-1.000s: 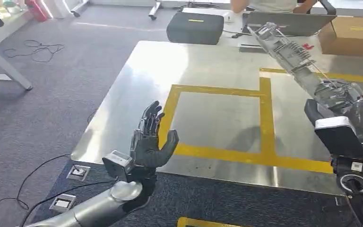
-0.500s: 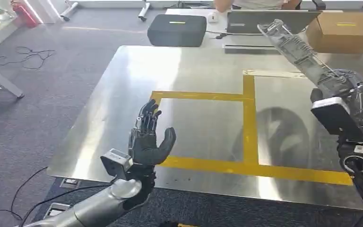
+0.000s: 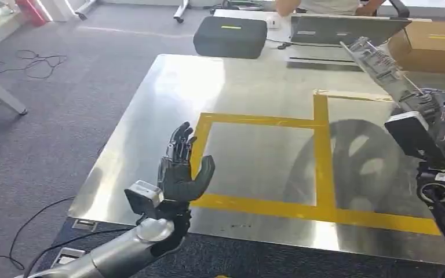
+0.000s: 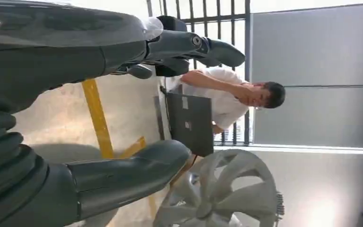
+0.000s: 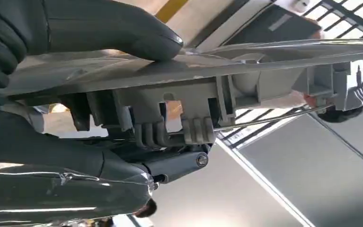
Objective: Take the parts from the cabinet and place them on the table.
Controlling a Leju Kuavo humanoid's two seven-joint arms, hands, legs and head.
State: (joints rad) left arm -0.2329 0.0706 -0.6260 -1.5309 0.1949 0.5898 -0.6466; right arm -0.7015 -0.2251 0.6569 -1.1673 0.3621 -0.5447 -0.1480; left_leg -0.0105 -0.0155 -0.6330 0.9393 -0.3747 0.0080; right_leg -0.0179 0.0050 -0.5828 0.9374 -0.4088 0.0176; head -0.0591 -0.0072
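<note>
The right hand (image 3: 440, 119) grips a round grey wheel cover above the counter (image 3: 255, 156). The left hand (image 3: 179, 171) hovers spread, holding nothing. A cardboard box (image 3: 434, 43) sits beyond, contents hidden.

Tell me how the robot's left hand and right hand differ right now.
The left hand holds nothing, its fingers spread and pointing up; the right hand grips a round grey wheel cover. The left hand hovers over the near edge of the metal table, beside the yellow tape; the right hand is raised at the table's right side, with the cover casting a spoked shadow on the surface. Both hands are dark grey and above the table.
</note>
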